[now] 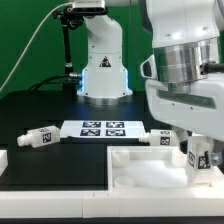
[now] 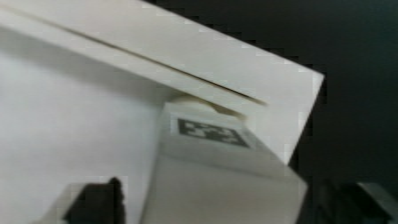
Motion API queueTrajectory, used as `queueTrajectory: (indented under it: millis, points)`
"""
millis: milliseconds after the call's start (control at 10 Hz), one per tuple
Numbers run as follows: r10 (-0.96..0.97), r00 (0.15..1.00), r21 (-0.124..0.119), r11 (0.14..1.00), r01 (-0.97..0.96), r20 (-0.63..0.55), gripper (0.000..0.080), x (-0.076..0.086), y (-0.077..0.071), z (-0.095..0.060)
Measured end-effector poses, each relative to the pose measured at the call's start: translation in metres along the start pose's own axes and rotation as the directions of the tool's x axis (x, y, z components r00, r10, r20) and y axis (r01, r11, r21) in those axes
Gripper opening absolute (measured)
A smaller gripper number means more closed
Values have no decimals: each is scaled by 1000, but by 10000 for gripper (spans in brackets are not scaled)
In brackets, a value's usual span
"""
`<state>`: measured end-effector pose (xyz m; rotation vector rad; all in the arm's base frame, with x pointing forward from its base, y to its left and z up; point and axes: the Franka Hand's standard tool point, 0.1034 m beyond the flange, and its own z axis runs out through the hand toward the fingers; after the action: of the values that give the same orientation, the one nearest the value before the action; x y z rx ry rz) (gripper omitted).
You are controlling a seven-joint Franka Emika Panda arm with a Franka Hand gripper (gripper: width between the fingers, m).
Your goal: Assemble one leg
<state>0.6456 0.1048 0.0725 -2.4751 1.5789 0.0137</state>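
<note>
My gripper (image 1: 198, 158) is low at the exterior view's right, over the near right corner of the large white tray-shaped part (image 1: 135, 170). It is opening around a leg (image 1: 197, 153), a stubby white block with a black-and-white tag, standing upright. In the wrist view the leg (image 2: 217, 150) runs between the two dark fingers (image 2: 100, 202), my gripper (image 2: 231, 192) around it, and its far end meets the tray part's corner (image 2: 107, 110). Two more legs lie on the black table, one at the left (image 1: 38, 138) and one beside the gripper (image 1: 160, 137).
The marker board (image 1: 103, 128) lies flat mid-table. The arm's white base (image 1: 103, 65) stands behind it with a cable at its left. A white part's edge (image 1: 3, 160) shows at the far left. The tray part fills the front right.
</note>
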Motion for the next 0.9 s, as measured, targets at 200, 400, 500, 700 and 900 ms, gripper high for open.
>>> queueTrajectory:
  millis: [200,400,500,700,900]
  points:
    - [-319,948,-14,948,319,-11,622,-4,-1,-1]
    - [-454,891,-25,891,454,-17,648,-6,-1,1]
    - [-524,852,-29,852,523,-16,648,-5,0,0]
    - [-832,553,-98,554,827,-35,649,-8,-5,0]
    - [-869,493,-107,495,862,-41,649,-5,-5,0]
